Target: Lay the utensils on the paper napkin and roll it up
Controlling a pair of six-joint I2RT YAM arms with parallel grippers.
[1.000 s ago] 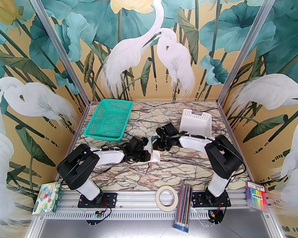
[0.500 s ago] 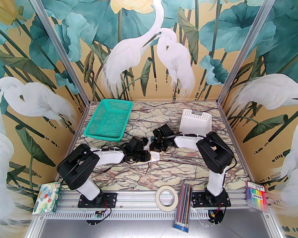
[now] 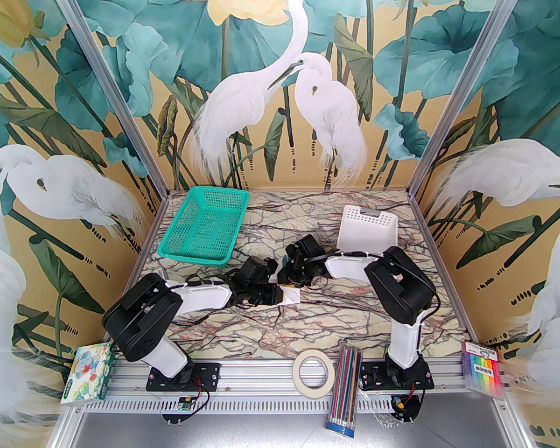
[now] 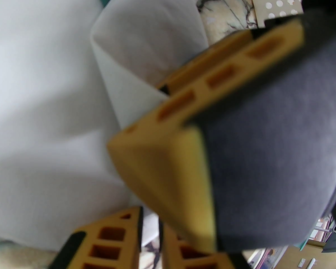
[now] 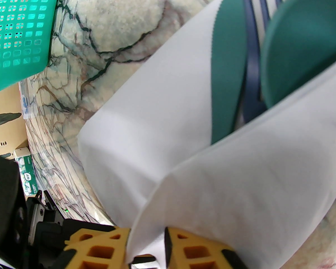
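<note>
The thin white paper napkin (image 5: 212, 178) is pinched at frame bottom by the right tool (image 5: 147, 234) (dark green plastic spoon (image 5: 296, 38) upper right); the left tool (image 4: 150, 220) clamps it too.

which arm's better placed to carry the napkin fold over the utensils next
Right, probably. The right gripper pinches the lifted edge of the paper napkin, which arcs partly over the spoon and fork. The left gripper is at the napkin too, but its grip is unclear.

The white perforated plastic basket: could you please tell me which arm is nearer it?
Right. The right arm lies just in front of the white perforated plastic basket; the left arm is farther left.
</note>
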